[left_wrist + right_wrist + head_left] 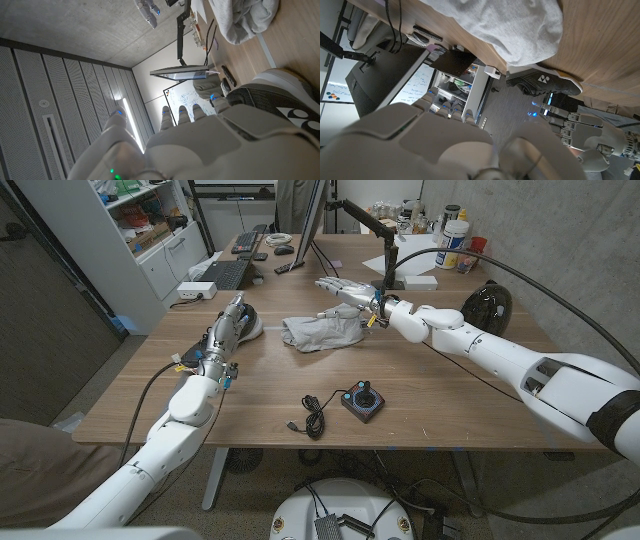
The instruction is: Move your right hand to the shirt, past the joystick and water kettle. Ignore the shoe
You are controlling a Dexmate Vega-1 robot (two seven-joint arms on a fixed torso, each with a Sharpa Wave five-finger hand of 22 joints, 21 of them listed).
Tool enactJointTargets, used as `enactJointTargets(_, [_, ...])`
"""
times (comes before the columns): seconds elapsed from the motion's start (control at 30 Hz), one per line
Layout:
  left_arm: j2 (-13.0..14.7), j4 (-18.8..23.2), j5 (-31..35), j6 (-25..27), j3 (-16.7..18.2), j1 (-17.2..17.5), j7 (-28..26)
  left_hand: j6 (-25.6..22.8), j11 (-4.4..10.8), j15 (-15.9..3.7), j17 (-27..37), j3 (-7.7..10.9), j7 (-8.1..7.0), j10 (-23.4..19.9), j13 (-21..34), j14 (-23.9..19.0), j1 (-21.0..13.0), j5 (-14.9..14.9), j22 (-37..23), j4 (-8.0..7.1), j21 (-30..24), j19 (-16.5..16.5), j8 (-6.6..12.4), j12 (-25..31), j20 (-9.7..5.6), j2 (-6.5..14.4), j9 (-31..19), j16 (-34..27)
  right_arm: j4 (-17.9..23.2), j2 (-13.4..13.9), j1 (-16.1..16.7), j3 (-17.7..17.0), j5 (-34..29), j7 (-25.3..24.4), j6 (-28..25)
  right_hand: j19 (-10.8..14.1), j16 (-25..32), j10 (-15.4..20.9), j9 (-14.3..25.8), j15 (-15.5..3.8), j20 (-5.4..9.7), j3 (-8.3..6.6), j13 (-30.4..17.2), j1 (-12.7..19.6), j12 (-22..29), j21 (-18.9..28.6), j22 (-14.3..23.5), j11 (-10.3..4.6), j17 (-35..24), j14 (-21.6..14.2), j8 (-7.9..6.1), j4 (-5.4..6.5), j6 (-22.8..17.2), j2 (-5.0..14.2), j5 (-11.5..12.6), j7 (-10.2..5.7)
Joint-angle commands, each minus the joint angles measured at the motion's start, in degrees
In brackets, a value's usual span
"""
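Observation:
A crumpled grey shirt (320, 332) lies mid-table and is also in the right wrist view (510, 25) and the left wrist view (240, 20). My right hand (345, 292) hovers at the shirt's far edge with fingers stretched out and apart, holding nothing; its back is in its own wrist view (445, 145). The black joystick (362, 400) with its coiled cable (314, 418) sits nearer the front edge. A black rounded kettle (487, 302) stands at the right. My left hand (228, 322) stands open beside a grey-and-white shoe (251, 326); I cannot tell whether they touch.
A keyboard (225, 275), a monitor (310, 230) and a black desk arm (385, 240) stand at the back. Bottles and jars (452, 242) cluster at the back right. A white box (196, 290) sits at the back left. Bare wood lies between joystick and shirt.

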State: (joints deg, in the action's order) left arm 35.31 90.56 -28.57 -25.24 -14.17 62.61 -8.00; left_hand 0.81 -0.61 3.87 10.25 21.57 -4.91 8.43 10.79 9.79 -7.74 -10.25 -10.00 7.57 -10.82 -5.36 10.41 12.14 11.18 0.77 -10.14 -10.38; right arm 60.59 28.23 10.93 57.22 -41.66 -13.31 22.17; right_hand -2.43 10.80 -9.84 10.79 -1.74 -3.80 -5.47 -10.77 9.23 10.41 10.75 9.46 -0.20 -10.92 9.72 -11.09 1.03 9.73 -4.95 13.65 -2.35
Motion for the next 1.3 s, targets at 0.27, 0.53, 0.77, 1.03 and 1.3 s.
enactJointTargets(0.27, [-0.1,0.7,-0.6,1.0,-0.1,1.3,-0.7,0.7,-0.29,0.09,0.1,0.03,-0.45,0.0,0.3,2.3,-0.8,0.0,-0.1,0.26,-0.1,-0.3,0.03,0.0,-0.42,0.2,-0.1,0.0,-3.1,-1.2,-1.9,1.4,0.3,-0.7,0.1,-0.4,0.2,-3.5,0.2,0.04,0.03,0.04,-0.3,0.4,0.6,-0.2,0.2,0.25,-0.2,6.4,-0.36,-0.05,1.2,0.46,0.3,0.44])
enactJointTargets(0.53, [-0.5,1.3,-0.7,1.3,0.0,1.9,-1.7,-0.1,-0.25,0.15,0.1,0.03,-0.4,0.1,0.3,2.4,-0.9,0.0,-0.1,0.26,-0.1,-0.3,0.34,0.0,-0.42,0.2,-0.1,-0.1,-4.9,-2.0,-2.6,2.3,0.6,-0.9,0.6,-0.4,0.2,-3.5,0.2,0.04,0.06,0.04,-0.3,0.5,0.7,-0.2,0.2,0.24,-0.2,6.4,-0.34,-0.09,1.2,0.54,0.3,0.43])
enactJointTargets(0.77, [-0.4,1.7,-0.7,1.7,0.0,2.5,-2.0,-0.1,-0.34,0.22,0.1,0.04,-0.31,0.1,0.3,2.4,-0.9,0.0,-0.1,0.26,-0.1,-0.3,0.35,0.0,-0.41,0.2,-0.1,-0.1,-6.2,-2.6,-3.2,3.1,0.7,-1.0,0.9,-0.4,0.3,-3.5,0.2,0.05,0.08,0.05,-0.3,0.6,0.7,-0.2,0.2,0.24,-0.2,6.4,-0.33,-0.13,1.2,0.62,0.3,0.42])
enactJointTargets(1.03, [-0.4,2.1,-0.4,1.4,0.2,3.5,-2.6,0.0,-0.45,0.22,0.1,0.03,-0.3,0.7,0.3,2.7,-0.9,0.0,-0.1,0.26,-0.1,-0.4,0.27,-0.2,-0.47,0.2,-0.1,0.0,-7.9,-3.3,-4.0,4.1,0.9,-1.2,1.5,-0.5,0.2,-3.5,0.2,0.16,0.09,0.01,-0.3,0.7,0.7,-0.2,0.2,0.36,-0.2,6.5,-0.37,-0.18,1.0,0.81,0.4,0.29])
enactJointTargets(1.3, [-0.9,2.0,-0.4,0.9,0.2,3.6,-2.7,0.0,-0.35,0.27,0.1,0.03,-0.29,0.7,0.3,2.7,-0.9,0.0,-0.1,0.27,-0.1,-0.4,0.26,-0.2,-0.5,0.2,-0.1,-0.1,-9.6,-4.3,-4.5,4.9,1.1,-1.4,1.5,-0.6,0.3,-3.5,0.2,0.13,0.02,-0.01,-0.3,0.8,0.8,-0.2,0.2,0.38,-0.2,6.6,-0.37,-0.23,1.0,0.98,0.4,0.32])
